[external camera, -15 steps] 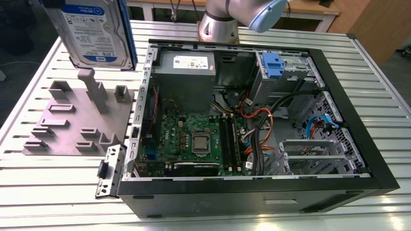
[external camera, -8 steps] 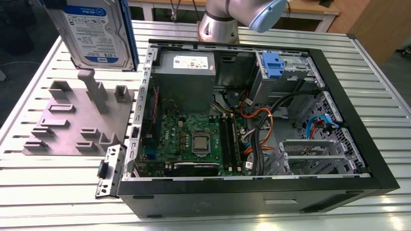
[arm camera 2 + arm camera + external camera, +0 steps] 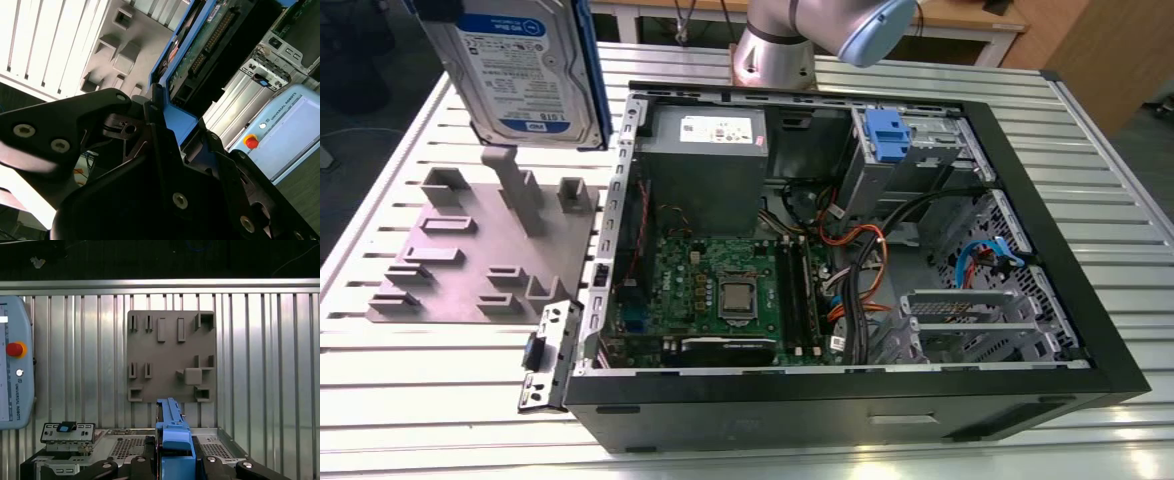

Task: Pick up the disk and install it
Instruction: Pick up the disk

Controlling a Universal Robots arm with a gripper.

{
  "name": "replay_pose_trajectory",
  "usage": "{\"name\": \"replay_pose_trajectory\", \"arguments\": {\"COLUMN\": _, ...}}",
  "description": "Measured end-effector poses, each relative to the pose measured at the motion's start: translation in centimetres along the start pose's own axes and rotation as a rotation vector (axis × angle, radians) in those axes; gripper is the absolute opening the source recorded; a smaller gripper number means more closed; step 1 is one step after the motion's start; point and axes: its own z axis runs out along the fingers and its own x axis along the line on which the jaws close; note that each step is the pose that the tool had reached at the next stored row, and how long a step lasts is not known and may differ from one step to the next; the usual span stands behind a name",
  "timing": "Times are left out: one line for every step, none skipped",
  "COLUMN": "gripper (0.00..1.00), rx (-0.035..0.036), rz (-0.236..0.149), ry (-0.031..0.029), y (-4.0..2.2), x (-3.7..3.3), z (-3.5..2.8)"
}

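The disk (image 3: 520,75), a silver drive with a white-and-blue label in a blue carrier, hangs upright in the air at the exterior view's upper left, above the grey fixture plate (image 3: 467,260) and beside the open computer case (image 3: 854,250). In the first wrist view my gripper (image 3: 172,466) is shut on the disk's blue carrier edge (image 3: 172,432), with black fingers on both sides. The second wrist view shows the same hold: my gripper (image 3: 182,131) clamps the blue carrier (image 3: 187,120), and the drive's green circuit board (image 3: 200,45) extends beyond it.
Inside the case are a grey power supply (image 3: 707,150), a motherboard (image 3: 727,290), loose cables (image 3: 854,270) and a silver drive cage with a blue latch tab (image 3: 887,135). A teach pendant (image 3: 15,365) lies on the slatted metal table (image 3: 427,400). The arm's base (image 3: 774,50) stands behind the case.
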Motion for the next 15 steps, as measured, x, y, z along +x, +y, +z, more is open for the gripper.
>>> {"name": "replay_pose_trajectory", "arguments": {"gripper": 0.36, "rx": 0.0, "rz": 0.0, "ry": 0.0, "y": -0.04, "x": 0.03, "z": 0.0}}
{"name": "replay_pose_trajectory", "arguments": {"gripper": 0.36, "rx": 0.0, "rz": 0.0, "ry": 0.0, "y": -0.09, "x": 0.05, "z": 0.01}}
{"name": "replay_pose_trajectory", "arguments": {"gripper": 0.36, "rx": 0.0, "rz": 0.0, "ry": 0.0, "y": -0.13, "x": 0.08, "z": 0.01}}
{"name": "replay_pose_trajectory", "arguments": {"gripper": 0.36, "rx": 0.0, "rz": 0.0, "ry": 0.0, "y": -0.17, "x": 0.11, "z": 0.01}}
{"name": "replay_pose_trajectory", "arguments": {"gripper": 0.36, "rx": 0.0, "rz": 0.0, "ry": 0.0, "y": -0.22, "x": 0.14, "z": 0.02}}
{"name": "replay_pose_trajectory", "arguments": {"gripper": 0.36, "rx": 0.0, "rz": 0.0, "ry": 0.0, "y": -0.26, "x": 0.16, "z": 0.02}}
{"name": "replay_pose_trajectory", "arguments": {"gripper": 0.36, "rx": 0.0, "rz": 0.0, "ry": 0.0, "y": -0.3, "x": 0.19, "z": 0.02}}
{"name": "replay_pose_trajectory", "arguments": {"gripper": 0.36, "rx": 0.0, "rz": 0.0, "ry": 0.0, "y": -0.34, "x": 0.22, "z": 0.02}}
{"name": "replay_pose_trajectory", "arguments": {"gripper": 0.36, "rx": 0.0, "rz": 0.0, "ry": 0.0001, "y": -0.38, "x": 0.24, "z": 0.03}}
{"name": "replay_pose_trajectory", "arguments": {"gripper": 0.36, "rx": -0.0001, "rz": 0.0, "ry": 0.0001, "y": -0.38, "x": 0.25, "z": 0.02}}
{"name": "replay_pose_trajectory", "arguments": {"gripper": 0.36, "rx": 0.0, "rz": 0.0, "ry": 0.0001, "y": -0.38, "x": 0.35, "z": 0.03}}
{"name": "replay_pose_trajectory", "arguments": {"gripper": 0.36, "rx": 0.0, "rz": 0.0, "ry": 0.0, "y": -0.38, "x": 0.45, "z": 0.03}}
{"name": "replay_pose_trajectory", "arguments": {"gripper": 0.36, "rx": 0.0001, "rz": 0.0, "ry": 0.0, "y": -0.38, "x": 0.45, "z": 0.03}}
{"name": "replay_pose_trajectory", "arguments": {"gripper": 0.36, "rx": 0.0001, "rz": 0.0, "ry": 0.0, "y": -0.38, "x": 0.45, "z": 0.03}}
{"name": "replay_pose_trajectory", "arguments": {"gripper": 0.36, "rx": 0.0, "rz": 0.0, "ry": 0.0001, "y": -0.38, "x": 0.46, "z": 0.02}}
